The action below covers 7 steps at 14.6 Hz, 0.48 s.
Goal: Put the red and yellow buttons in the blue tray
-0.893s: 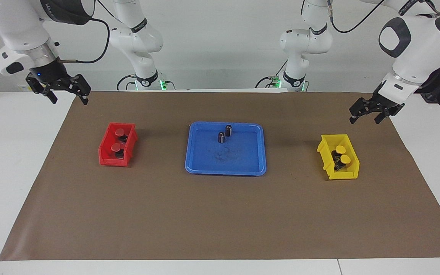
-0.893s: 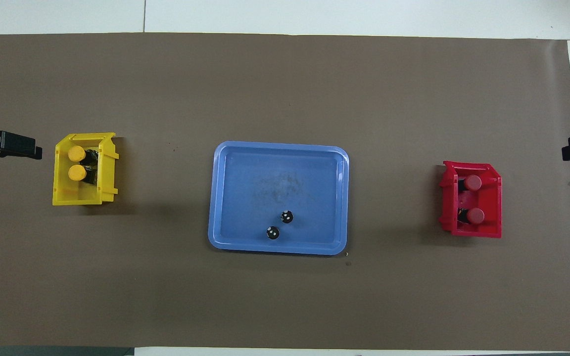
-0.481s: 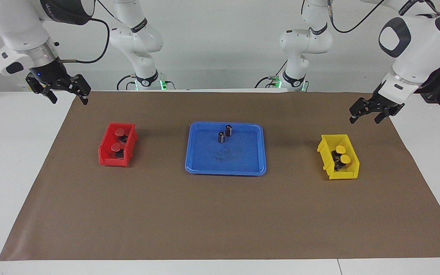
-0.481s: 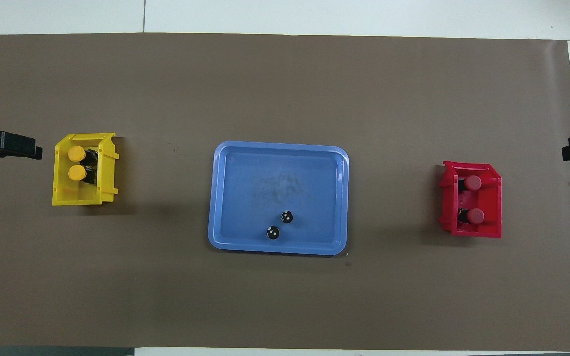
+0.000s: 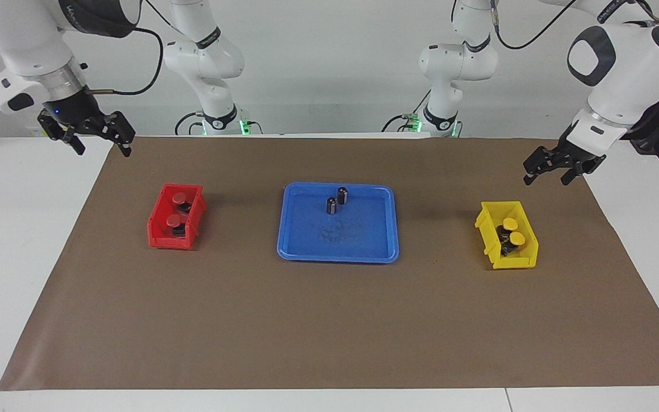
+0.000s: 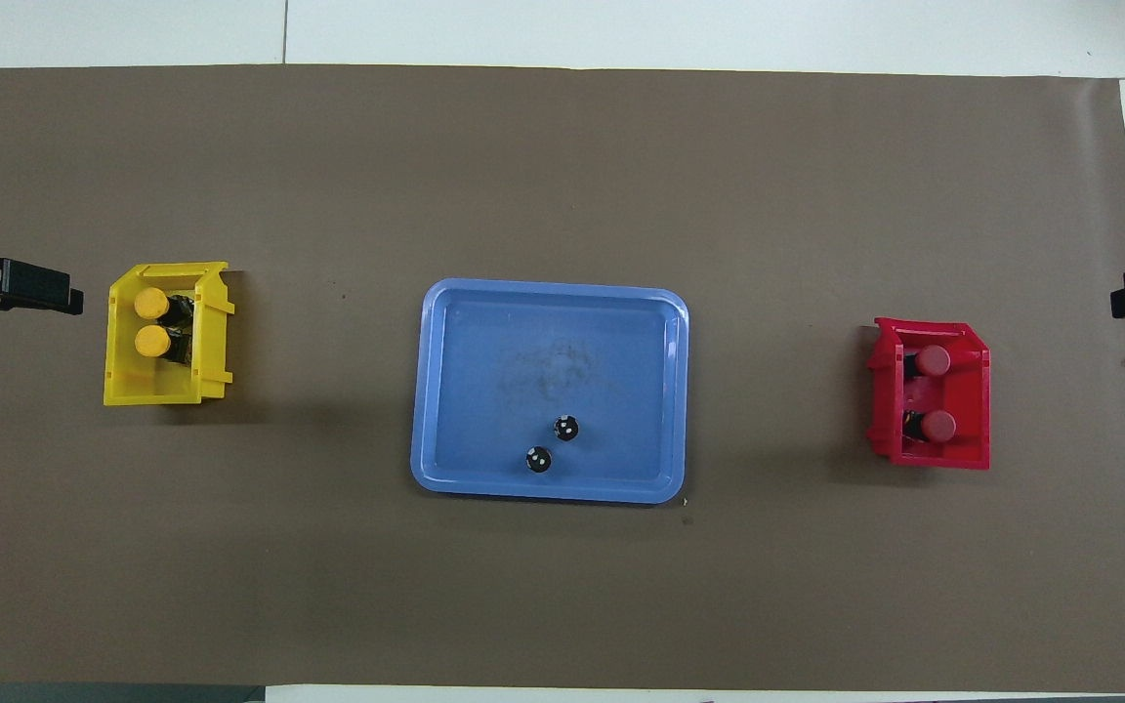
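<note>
Left gripper (image 5: 552, 170): open, empty, right of frame, above the yellow bin (image 5: 507, 234) holding two yellow buttons (image 5: 513, 231).
Right gripper (image 5: 98, 137): open, upper left; red buttons (image 5: 176, 209) sat in the red bin (image 5: 176, 216).
Tray (image 5: 338, 232): centre.
You did best descending vertically, pinching each black base.

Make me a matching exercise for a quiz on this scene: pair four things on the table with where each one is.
Things:
1. red buttons
2. yellow buttons
3. dark capless cylinders
4. left gripper

Places:
A. in the blue tray
B. in the yellow bin
C. raised over the mat's edge at its own end
D. in the red bin

Pairs: 1-D, 2-B, 3-A, 4-C
</note>
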Each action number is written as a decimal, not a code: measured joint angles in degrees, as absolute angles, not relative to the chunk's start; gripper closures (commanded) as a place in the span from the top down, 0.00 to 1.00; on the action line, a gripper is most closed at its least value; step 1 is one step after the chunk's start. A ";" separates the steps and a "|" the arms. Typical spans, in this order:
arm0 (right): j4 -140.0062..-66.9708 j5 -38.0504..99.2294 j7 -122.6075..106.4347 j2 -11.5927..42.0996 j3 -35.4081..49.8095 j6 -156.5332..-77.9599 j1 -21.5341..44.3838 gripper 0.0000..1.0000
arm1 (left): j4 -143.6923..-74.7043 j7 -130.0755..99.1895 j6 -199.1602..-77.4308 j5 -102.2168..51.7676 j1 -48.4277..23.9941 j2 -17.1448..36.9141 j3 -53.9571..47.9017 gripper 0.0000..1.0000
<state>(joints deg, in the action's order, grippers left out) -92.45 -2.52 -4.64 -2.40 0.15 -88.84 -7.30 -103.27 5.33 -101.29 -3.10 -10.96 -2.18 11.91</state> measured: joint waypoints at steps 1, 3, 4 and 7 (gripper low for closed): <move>-92.63 -2.43 -4.64 -2.41 0.20 -88.85 -7.19 1.00 | -103.27 5.33 -101.29 -3.10 -10.96 -2.18 11.91 1.00; -94.81 -1.80 -4.64 -2.71 0.46 -91.49 -6.88 0.98 | -103.27 5.33 -101.29 -3.10 -10.96 -2.18 11.91 1.00; -97.26 -1.47 -4.64 -3.22 0.54 -94.33 -6.43 0.94 | -103.27 5.33 -101.29 -3.10 -10.96 -2.18 11.91 1.00; -106.12 -1.28 -4.64 -4.89 0.72 -102.00 -5.54 0.77 | -103.27 5.33 -101.29 -3.10 -10.96 -2.18 11.91 1.00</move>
<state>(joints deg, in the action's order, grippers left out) -106.12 -1.28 -4.64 -4.89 0.72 -102.00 -5.54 -103.27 5.33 -101.29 -3.10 -10.96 -2.18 11.91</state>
